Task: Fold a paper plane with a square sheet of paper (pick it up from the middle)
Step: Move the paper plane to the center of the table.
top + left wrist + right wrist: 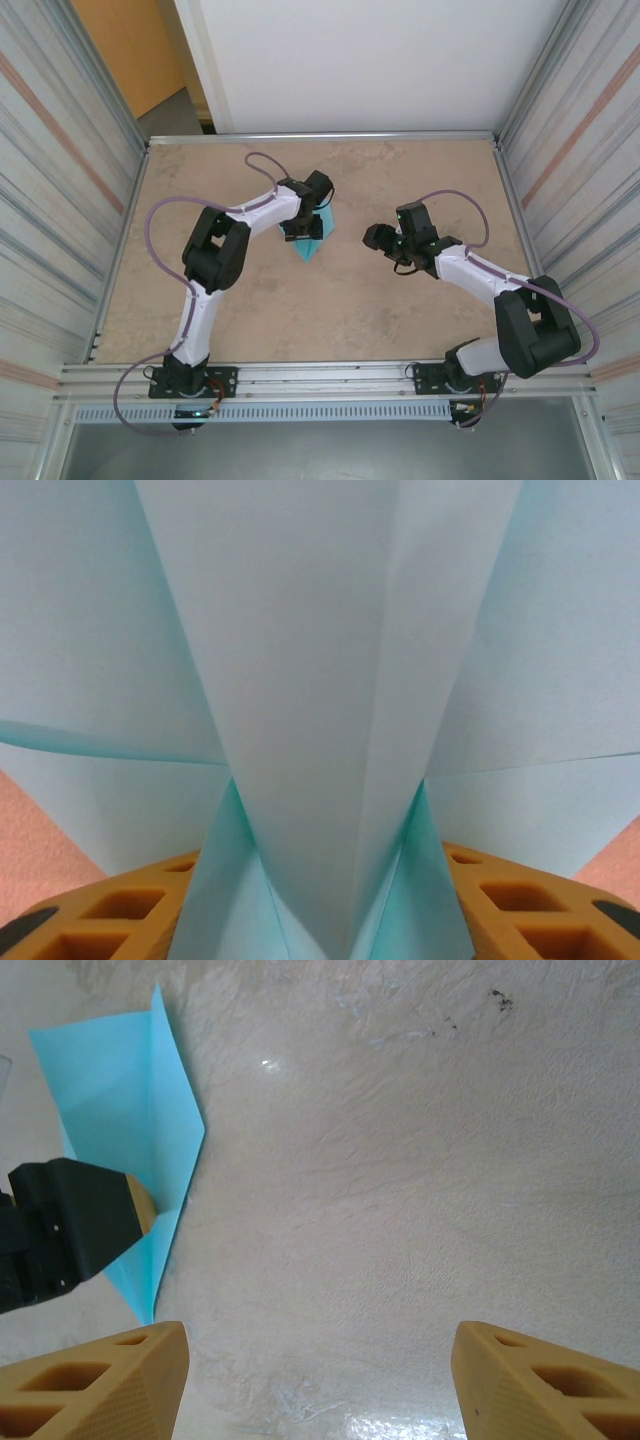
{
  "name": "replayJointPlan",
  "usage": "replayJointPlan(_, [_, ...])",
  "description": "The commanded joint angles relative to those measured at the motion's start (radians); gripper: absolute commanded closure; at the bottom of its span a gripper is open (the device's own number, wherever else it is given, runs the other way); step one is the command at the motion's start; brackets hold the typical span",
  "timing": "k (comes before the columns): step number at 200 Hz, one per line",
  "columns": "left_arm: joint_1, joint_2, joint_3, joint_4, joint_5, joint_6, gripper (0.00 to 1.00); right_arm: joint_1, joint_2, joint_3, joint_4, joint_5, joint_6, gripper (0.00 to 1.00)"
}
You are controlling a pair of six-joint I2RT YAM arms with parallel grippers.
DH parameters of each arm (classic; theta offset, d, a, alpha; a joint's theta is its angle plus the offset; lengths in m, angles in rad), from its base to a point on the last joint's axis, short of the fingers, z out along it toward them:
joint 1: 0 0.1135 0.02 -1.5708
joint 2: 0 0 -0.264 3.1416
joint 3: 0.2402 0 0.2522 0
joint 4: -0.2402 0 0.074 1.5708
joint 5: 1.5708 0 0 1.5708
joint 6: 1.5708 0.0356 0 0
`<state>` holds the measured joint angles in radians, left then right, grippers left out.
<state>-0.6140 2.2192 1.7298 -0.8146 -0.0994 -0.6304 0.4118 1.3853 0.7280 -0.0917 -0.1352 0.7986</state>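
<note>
Left gripper (303,228): its fingers (120,908) straddle the paper plane (311,246) at the keel; you can't tell whether they pinch or hang slack. Right gripper (320,1355), at the plane's 3 o'clock: spread, empty. The plane sits mid-table (250,320), nose to 6 o'clock. You're near done, I judge (wing creases perhaps remain). Count: one plane, two grippers.

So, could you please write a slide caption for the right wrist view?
The right gripper hangs open over the table; the left gripper sits at the folded light-blue paper.
</note>
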Motion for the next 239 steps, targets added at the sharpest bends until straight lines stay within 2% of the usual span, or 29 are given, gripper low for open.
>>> replayJointPlan(1, [0.008,0.068,0.003,-0.010,-0.007,-0.017,0.48,-0.008,-0.020,-0.008,-0.010,-0.017,-0.017,0.30])
replayJointPlan(107, [0.008,-0.117,-0.002,0.019,0.047,-0.014,0.46,-0.012,-0.045,-0.001,-0.024,0.002,-0.016,0.30])
replayJointPlan(187, [0.013,-0.423,-0.148,0.078,0.020,0.008,0.39,-0.045,-0.118,0.054,-0.126,0.067,-0.105,0.25])
replayJointPlan(224, [0.072,-0.619,-0.317,0.169,-0.002,0.035,0.28,-0.077,-0.183,0.072,-0.176,0.129,-0.206,0.16])
replayJointPlan(239, [0.120,-0.717,-0.425,0.230,-0.025,0.055,0.18,-0.093,-0.242,0.079,-0.210,0.209,-0.275,0.04])
